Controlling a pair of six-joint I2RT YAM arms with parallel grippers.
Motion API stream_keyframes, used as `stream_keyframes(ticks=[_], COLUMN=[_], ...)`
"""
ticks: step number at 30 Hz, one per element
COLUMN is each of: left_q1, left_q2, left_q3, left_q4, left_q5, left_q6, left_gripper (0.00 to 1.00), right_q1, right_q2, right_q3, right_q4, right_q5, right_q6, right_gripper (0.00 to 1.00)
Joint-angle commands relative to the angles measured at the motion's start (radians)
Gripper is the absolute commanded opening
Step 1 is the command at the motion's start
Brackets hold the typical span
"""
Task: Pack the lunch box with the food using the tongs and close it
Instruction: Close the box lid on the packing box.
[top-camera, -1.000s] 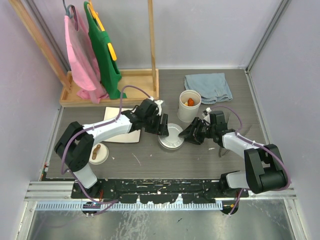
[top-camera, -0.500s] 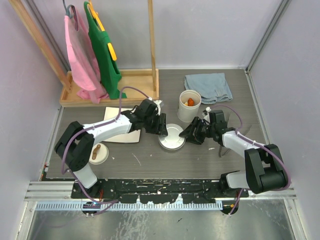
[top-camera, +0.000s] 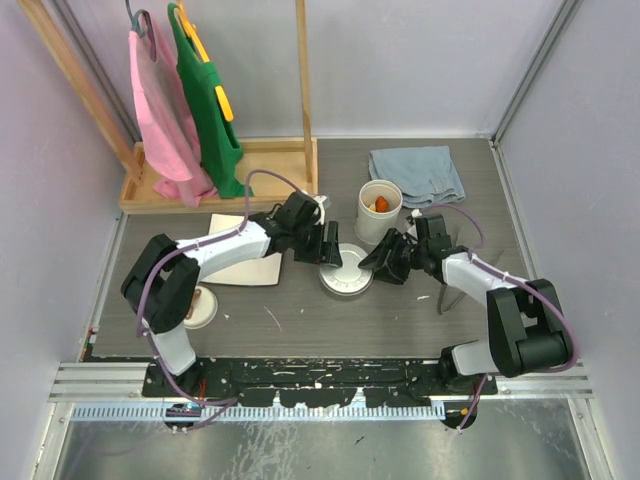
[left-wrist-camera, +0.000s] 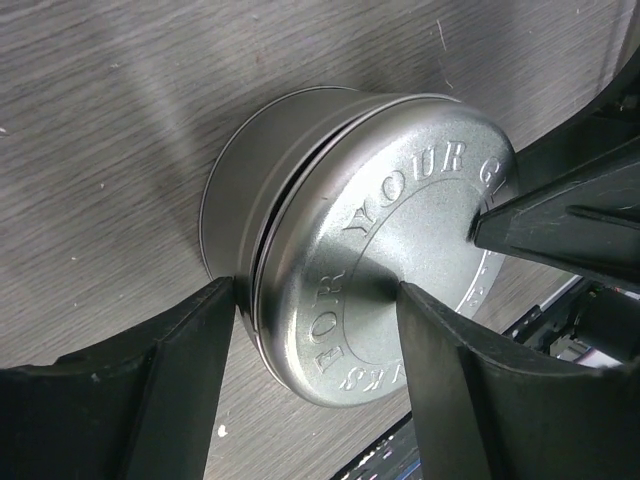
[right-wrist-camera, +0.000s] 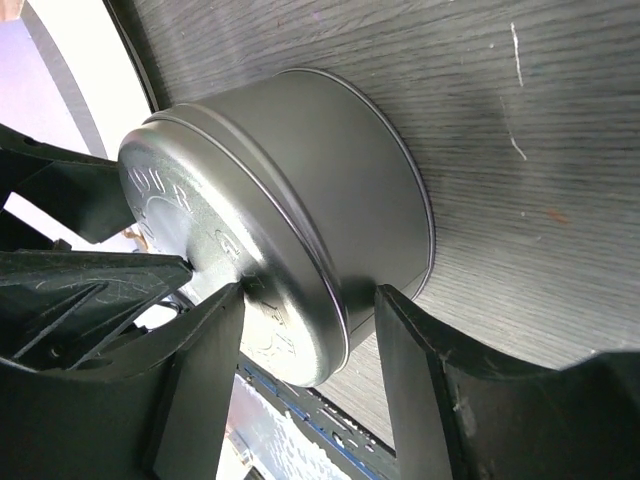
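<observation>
The lunch box's steel tin (top-camera: 348, 279) sits mid-table with its flat embossed lid (left-wrist-camera: 400, 210) on. My left gripper (top-camera: 328, 255) (left-wrist-camera: 315, 290) straddles the tin's left edge, jaws apart: one finger beside the wall (left-wrist-camera: 250, 160), the other over the lid top. My right gripper (top-camera: 385, 262) (right-wrist-camera: 310, 292) straddles the opposite edge (right-wrist-camera: 320, 170), one finger on the lid, one on the wall. The white tub (top-camera: 379, 226) behind holds orange food (top-camera: 380, 204). Its lid with the brown handle (top-camera: 197, 306) lies at the front left. The tongs (top-camera: 441, 302) lie by the right arm.
A white square plate (top-camera: 245, 266) lies under the left arm. A blue cloth (top-camera: 415, 172) is at the back right. A wooden rack (top-camera: 225, 175) with pink and green garments stands at the back left.
The tin has slid slightly right and toward the back between both grippers. The left arm has stretched further over the plate, and its jaws stayed about as far open.
</observation>
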Motion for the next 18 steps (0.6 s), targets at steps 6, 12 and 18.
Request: stream_keyframes(ticks=[6, 12, 18], left_q1=[0.035, 0.04, 0.039], left_q2=[0.083, 0.118, 0.095], left_q3=[0.075, 0.084, 0.088], left_q4=[0.015, 0.026, 0.016], left_q5=[0.108, 0.169, 0.197], left_q6=[0.01, 0.008, 0.0], left_gripper=[0.62, 0.54, 0.43], right_q1=[0.008, 0.009, 0.009], right_q2=[0.072, 0.065, 0.029], right_q3=[0.016, -0.005, 0.019], right_q4=[-0.029, 0.013, 0.062], right_q5=[0.013, -0.019, -0.048], right_q6=[-0.043, -0.039, -0.021], right_gripper=[0.58, 0.59, 0.6])
